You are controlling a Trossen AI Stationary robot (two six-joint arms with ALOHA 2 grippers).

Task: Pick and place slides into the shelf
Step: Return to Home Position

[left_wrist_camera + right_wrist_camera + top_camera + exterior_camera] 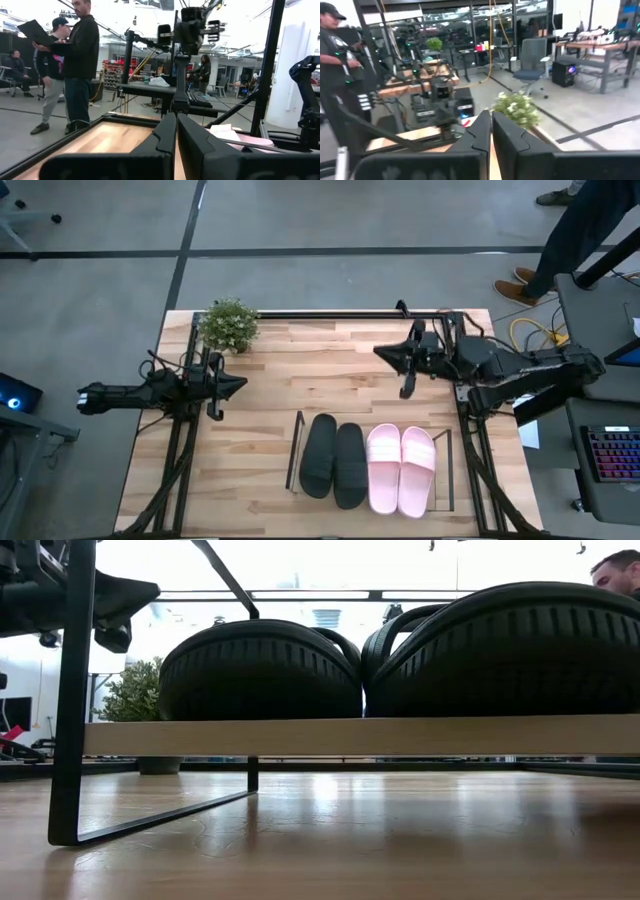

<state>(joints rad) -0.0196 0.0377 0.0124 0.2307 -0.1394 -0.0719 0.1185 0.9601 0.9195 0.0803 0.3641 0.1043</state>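
Left gripper (236,384) – by the left edge of the tabletop (270,510), about midway along it and raised above the wood. Fingers are pressed together in its wrist view, with nothing between them.

Plant (229,325) – at the back-left corner, well apart from the shelf.

Shelf (443,480) – set along the front edge, the edge opposite the plant, a little right of centre. Its length runs parallel to that edge.

Black slides (334,460) – on the left half of the shelf, side by side and touching. The outer one is tilted slightly.

Pink slides (401,469) – on the right half, just beside the black pair and touching each other. The long axis of all four runs front to back, across the shelf's length. All four places are judged filled.

Right gripper (388,353) – over the back half of the tabletop, toward the right edge. Its fingers are likewise closed on nothing.

Key relation: from both grippers the slides lie toward the front edge. The right gripper has the pink pair almost straight ahead of it. From the left gripper the black pair lies forward and rightward. The left is nearer the black pair and the right is nearer the pink pair. Neither gripper is over the shelf. With nothing left to pick, the coming move is judged a retreat to rest, and it leads away from the shelf.
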